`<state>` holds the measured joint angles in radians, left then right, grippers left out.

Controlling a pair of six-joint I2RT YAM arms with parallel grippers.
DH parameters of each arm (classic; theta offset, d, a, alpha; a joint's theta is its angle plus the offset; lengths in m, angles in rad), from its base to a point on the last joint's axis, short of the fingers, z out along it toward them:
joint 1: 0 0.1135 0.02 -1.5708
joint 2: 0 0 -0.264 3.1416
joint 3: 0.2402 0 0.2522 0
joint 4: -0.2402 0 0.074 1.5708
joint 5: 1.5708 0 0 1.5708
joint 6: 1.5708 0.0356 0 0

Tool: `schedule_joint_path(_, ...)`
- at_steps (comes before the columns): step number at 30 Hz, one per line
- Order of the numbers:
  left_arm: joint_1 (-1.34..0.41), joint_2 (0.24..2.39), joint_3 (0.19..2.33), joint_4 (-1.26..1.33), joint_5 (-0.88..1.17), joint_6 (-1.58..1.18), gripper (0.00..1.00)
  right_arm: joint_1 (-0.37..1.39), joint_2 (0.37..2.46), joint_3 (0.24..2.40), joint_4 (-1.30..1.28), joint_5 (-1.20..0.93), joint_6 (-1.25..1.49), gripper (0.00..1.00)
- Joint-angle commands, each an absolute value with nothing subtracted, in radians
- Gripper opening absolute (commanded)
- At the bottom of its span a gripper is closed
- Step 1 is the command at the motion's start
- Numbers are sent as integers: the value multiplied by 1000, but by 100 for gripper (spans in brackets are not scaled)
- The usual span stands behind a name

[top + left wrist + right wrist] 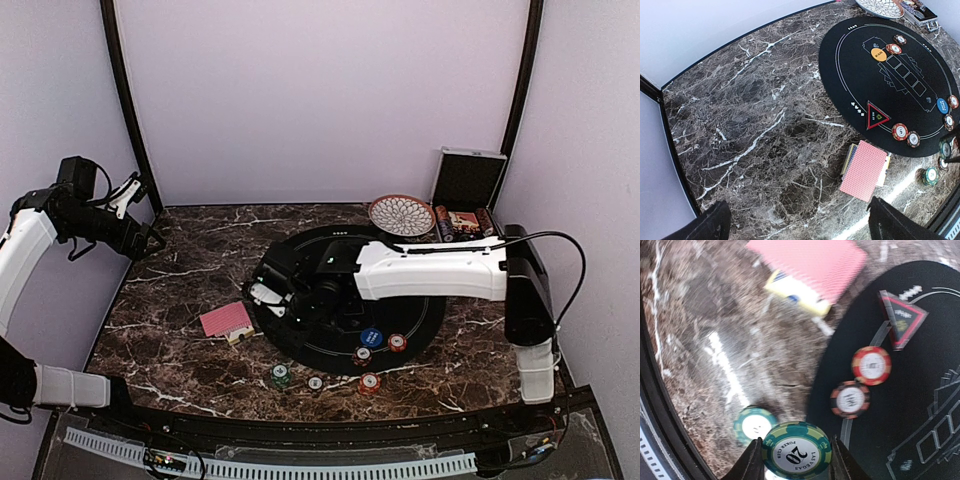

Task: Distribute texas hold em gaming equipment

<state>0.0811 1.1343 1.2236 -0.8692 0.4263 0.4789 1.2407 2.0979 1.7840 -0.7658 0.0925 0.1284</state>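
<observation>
- Chips (280,375) lie near the front edge of the surface (180,340), just off the black mat (850,75).
- Right gripper (796,456) pinches a green chip (797,449) edgewise, probably for placing.
- Left gripper (802,220), spread, hangs high, clear of the cards (863,170).

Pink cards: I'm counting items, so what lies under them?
A flat yellow-blue item, maybe a box, sticks out beneath the cards; most of it is covered.

Pale lilac walls (320,100), dark marbled tabletop (190,262)
</observation>
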Motion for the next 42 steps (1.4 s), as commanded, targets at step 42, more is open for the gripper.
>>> schedule_joint_path(42,80,1137,1217,-865,419,490,99,764,2391,1948,-630,78,239,22)
